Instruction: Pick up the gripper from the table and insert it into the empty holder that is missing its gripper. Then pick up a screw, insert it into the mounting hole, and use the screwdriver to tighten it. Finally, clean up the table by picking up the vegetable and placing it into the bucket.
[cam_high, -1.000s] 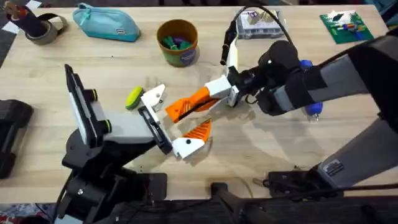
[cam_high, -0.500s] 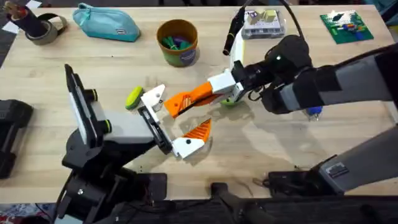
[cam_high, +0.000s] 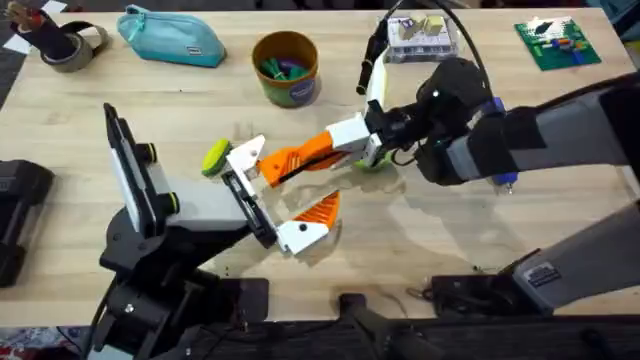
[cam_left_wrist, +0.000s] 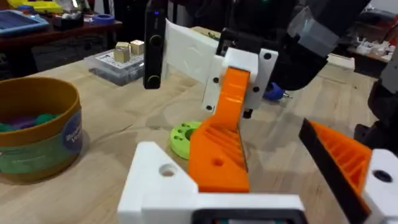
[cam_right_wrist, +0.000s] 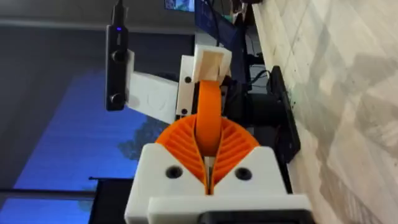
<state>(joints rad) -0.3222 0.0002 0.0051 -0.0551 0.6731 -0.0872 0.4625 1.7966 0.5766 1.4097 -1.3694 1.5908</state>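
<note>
Overhead: right gripper (cam_high: 300, 160) at frame centre, jaws clamped on the gripper (cam_high: 275, 166), its tip against the holder (cam_high: 244, 158) on left arm's rail. Left gripper (cam_high: 270, 195) jaws spread wide, nothing between them. Bucket (cam_high: 286, 68) upper centre; screwdriver (cam_high: 500, 176) mostly hidden behind right arm. Left wrist view adds green disc (cam_left_wrist: 185, 139) on surface (cam_left_wrist: 106, 149) behind orange wedge. Right wrist view: ribbed pads (cam_right_wrist: 233, 146) pinching wedge edge-on.
</note>
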